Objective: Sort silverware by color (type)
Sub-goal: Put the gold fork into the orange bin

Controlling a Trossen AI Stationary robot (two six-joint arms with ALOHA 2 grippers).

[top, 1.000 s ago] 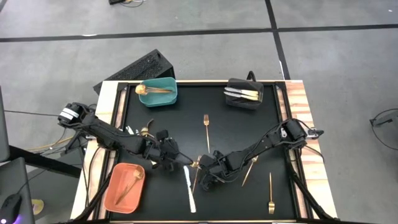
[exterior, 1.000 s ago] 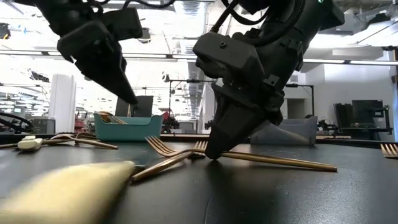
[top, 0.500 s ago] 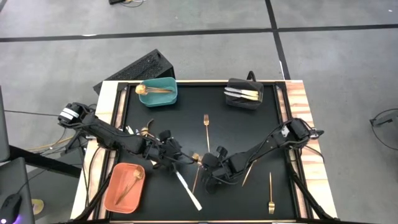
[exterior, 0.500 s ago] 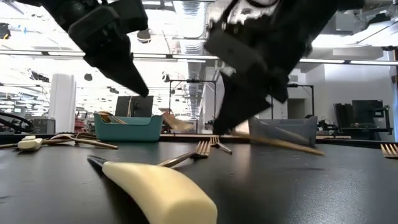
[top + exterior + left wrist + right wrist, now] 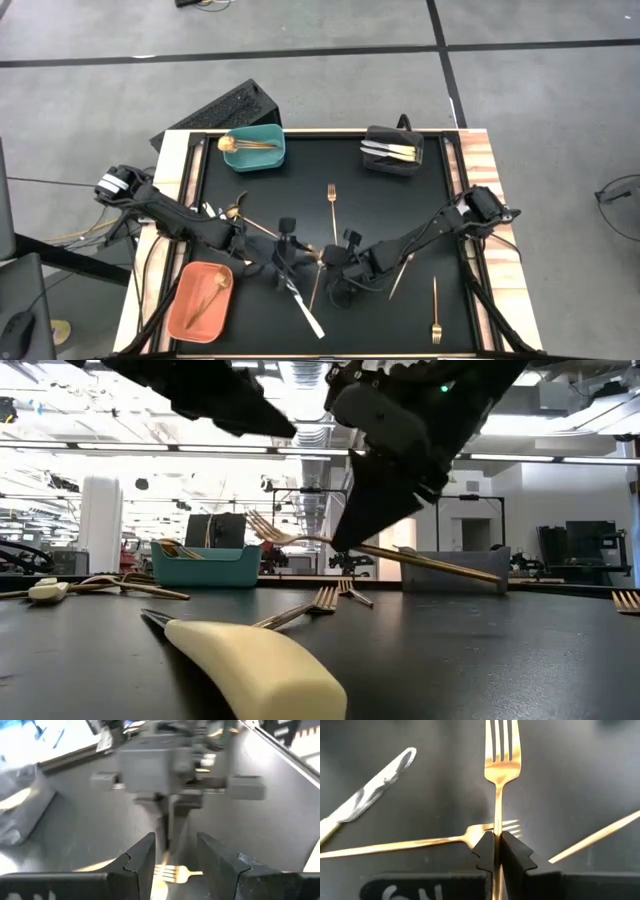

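Low view has the right gripper [image 5: 345, 540] up off the table, clamped tight on a gold fork [image 5: 400, 557] that slants in the air, tines toward the left gripper. From its own wrist camera the fork [image 5: 498, 775] runs straight out between the pinched fingers [image 5: 515, 852], tines well ahead of them. Below the fingers another fork [image 5: 420, 840] lies crosswise on the black mat [image 5: 560, 780], and a white-handled knife [image 5: 367, 795] lies off to one side.

From overhead the two grippers nearly meet at mid-table. The left gripper [image 5: 287, 240] sits just beside the right one [image 5: 322, 257], jaws parted with nothing between them. The knife [image 5: 300, 305] lies just behind the left gripper, toward the table's near edge. A fork [image 5: 332, 205] lies beyond both grippers; another fork [image 5: 436, 312] lies well off past the right arm.
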